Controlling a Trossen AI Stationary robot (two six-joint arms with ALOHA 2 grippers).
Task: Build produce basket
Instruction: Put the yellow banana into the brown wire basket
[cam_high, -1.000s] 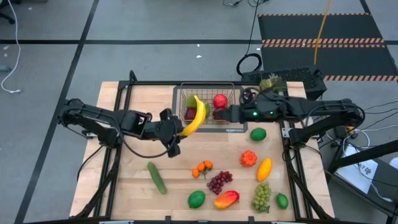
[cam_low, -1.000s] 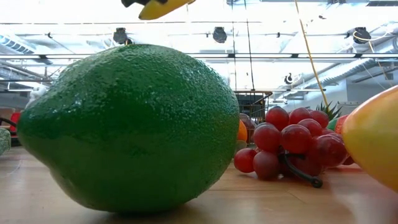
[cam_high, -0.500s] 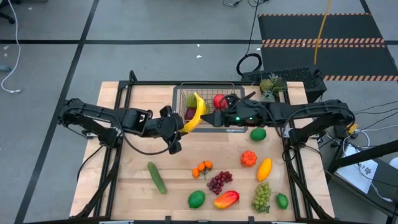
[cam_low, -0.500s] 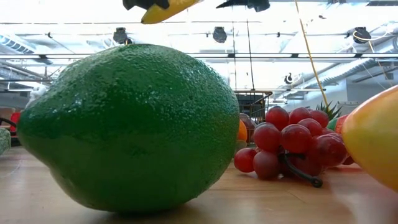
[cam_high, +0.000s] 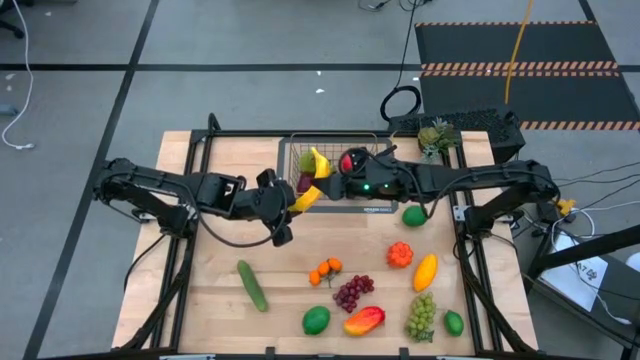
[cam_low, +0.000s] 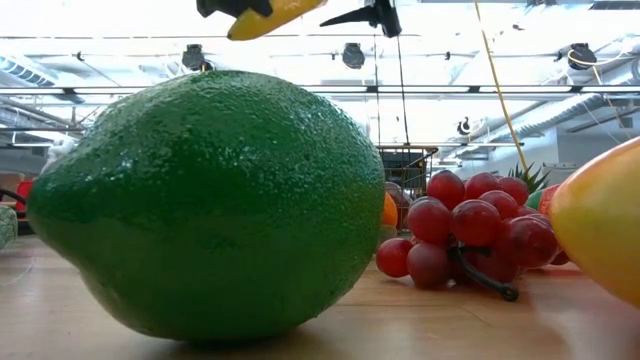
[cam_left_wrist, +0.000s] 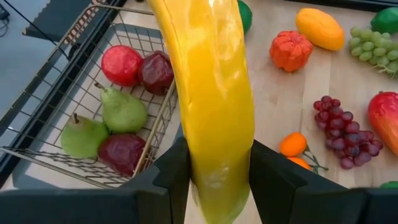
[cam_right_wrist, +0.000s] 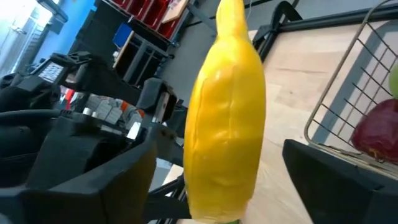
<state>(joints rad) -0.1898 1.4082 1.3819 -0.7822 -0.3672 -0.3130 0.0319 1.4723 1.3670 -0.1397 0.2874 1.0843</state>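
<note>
My left gripper (cam_high: 296, 201) is shut on a yellow banana (cam_high: 318, 163), held high at the near left corner of the wire basket (cam_high: 372, 143). The banana also shows at the top of the low view (cam_low: 272, 12). The basket holds two green pears (cam_left_wrist: 122, 112), a red apple (cam_left_wrist: 120, 64) and dark red fruits (cam_left_wrist: 155, 70). My right gripper (cam_high: 334, 186) reaches over the basket from the right. It is open, with one finger (cam_right_wrist: 106, 180) on each side of the banana (cam_right_wrist: 225, 124), a gap showing on both sides. My left gripper pinches the banana between its two fingers (cam_left_wrist: 177, 171), on the two sides of the end nearest the gripper (cam_left_wrist: 217, 180). The fingers come from the table's left, and the banana runs on forward past them. It is lifted clear, its free end over the basket.
Loose produce lies on the near half of the table: a cucumber (cam_high: 252, 284), oranges (cam_high: 325, 269), purple grapes (cam_high: 351, 292), a lime (cam_high: 316, 320), a mango (cam_high: 363, 320), green grapes (cam_high: 421, 316) and other fruits toward the right. A spiky pineapple piece (cam_high: 432, 134) stands at the far right.
My right gripper has moved toward the table's left, across the basket, until its open fingers stand around the banana. My left gripper has kept hold of the banana near the same place.
</note>
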